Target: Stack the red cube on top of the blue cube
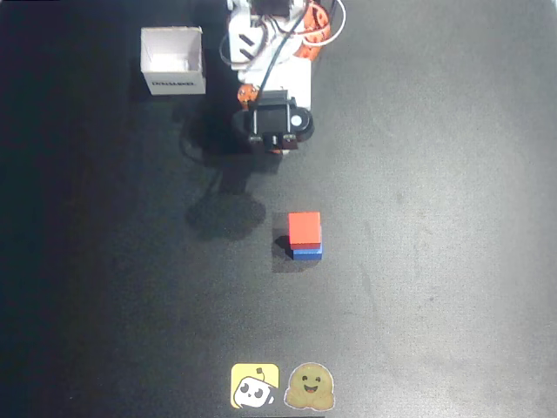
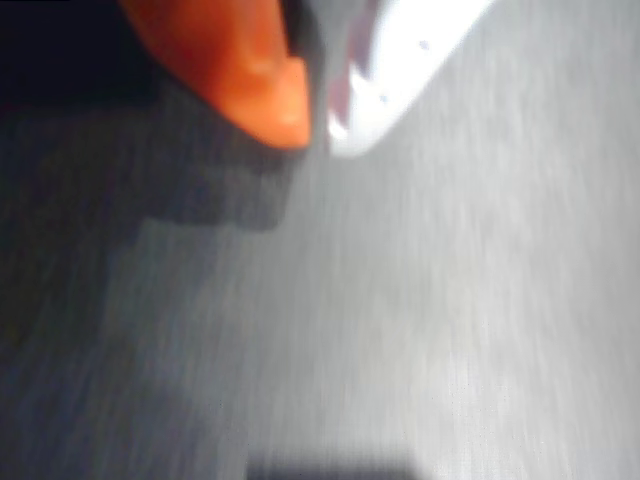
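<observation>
1. The dark matte desk [image 1: 435,218] filled the overhead view, with two cartoon stickers [image 1: 280,387] at its lower edge.
2. A small matte red cube [image 1: 305,229] sat on top of a small blue cube [image 1: 307,252] near the desk's middle.
3. An open white cardboard box [image 1: 173,59] stood at upper left.
4. The orange-and-white tool [image 2: 318,128] hung above bare desk, well apart from the cubes, fingertips almost touching and gripping nothing.
</observation>
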You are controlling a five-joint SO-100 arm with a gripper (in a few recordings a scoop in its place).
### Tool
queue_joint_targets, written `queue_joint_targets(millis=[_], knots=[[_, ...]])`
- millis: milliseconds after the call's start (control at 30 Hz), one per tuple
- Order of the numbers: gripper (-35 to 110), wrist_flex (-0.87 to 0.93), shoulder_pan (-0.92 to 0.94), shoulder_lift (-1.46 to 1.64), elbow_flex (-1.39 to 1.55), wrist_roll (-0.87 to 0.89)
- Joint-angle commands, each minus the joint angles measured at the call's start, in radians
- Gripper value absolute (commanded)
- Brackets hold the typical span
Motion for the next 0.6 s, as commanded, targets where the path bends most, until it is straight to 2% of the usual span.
queue_joint_targets(millis=[0,567], knots=[[0,0.038,0.011,0.006,-0.005,-0.003],[0,0.087,0.023,0.006,-0.005,-0.002]])
